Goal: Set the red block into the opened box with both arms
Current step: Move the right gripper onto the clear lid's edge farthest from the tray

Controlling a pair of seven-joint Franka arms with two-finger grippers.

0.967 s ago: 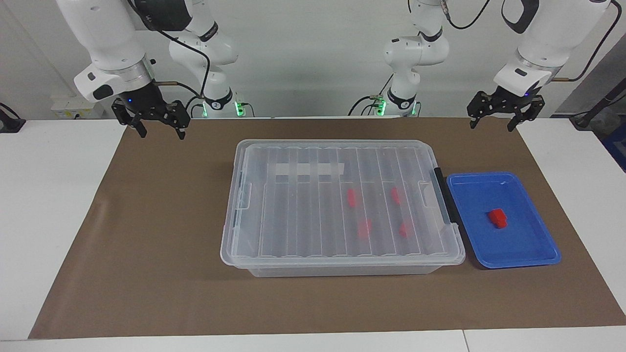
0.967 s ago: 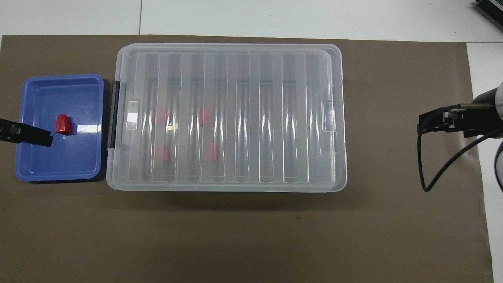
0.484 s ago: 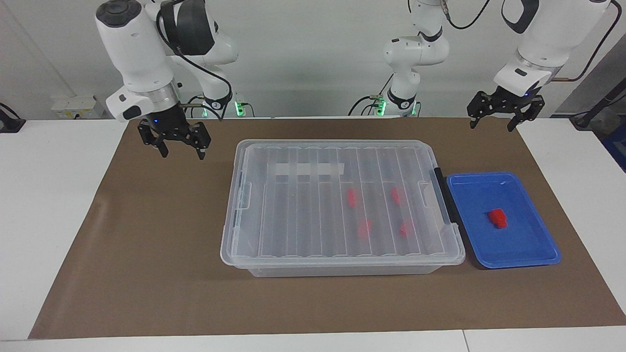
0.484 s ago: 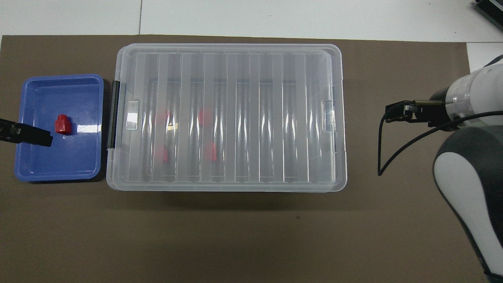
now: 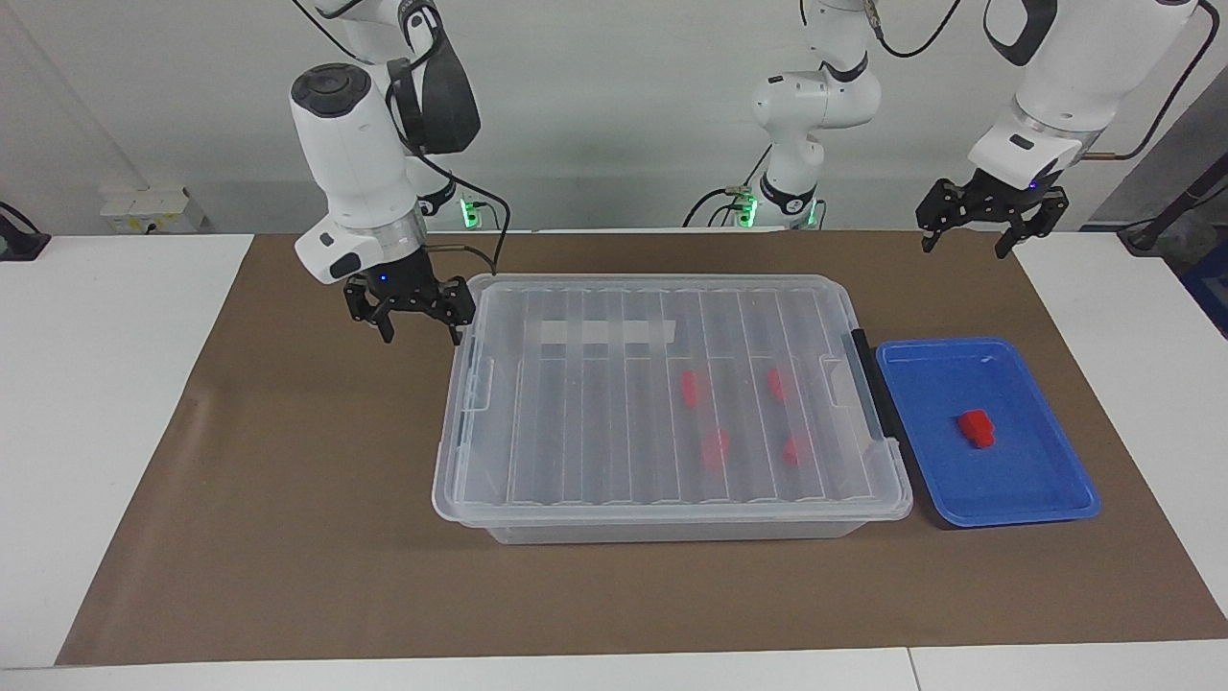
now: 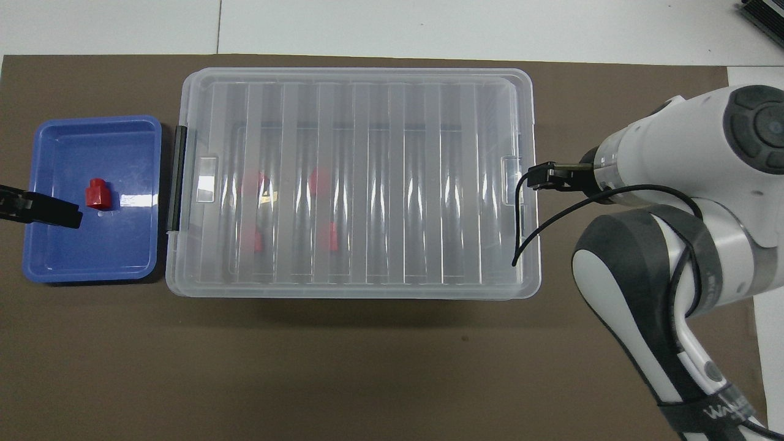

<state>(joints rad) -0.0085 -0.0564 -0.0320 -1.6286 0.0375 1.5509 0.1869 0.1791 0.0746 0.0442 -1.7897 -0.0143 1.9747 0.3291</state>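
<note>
The red block (image 5: 976,427), a small chunky piece of bright plastic with a stepped top, sits alone in the shallow blue tray (image 5: 1046,504), toward the left arm's end of the table. The tray is glossy, with rounded corners and a raised rim, and lies just beside the box (image 5: 672,523).

The box is a large clear plastic bin with its ribbed, see-through lid (image 5: 614,403) on. A strip of white glare shows on the lid. A black clip handle (image 5: 871,384) sits on the end nearest the tray. Through the lid four more red blocks (image 5: 715,448) show, blurred by the ribs.

The only lettering is white print on a dark band of the right arm (image 6: 723,410) in the overhead view, cut off at the picture's edge; it seems to start with "WA".

The right gripper (image 5: 419,321) hangs over the mat at the box's corner on the right arm's end, fingers spread apart and holding nothing. The left gripper (image 5: 967,236) waits in the air above the blue tray, fingers also apart and empty.

A matte brown mat (image 5: 288,499) covers a white table (image 5: 96,403); the wall at the robots' end is plain and pale.
</note>
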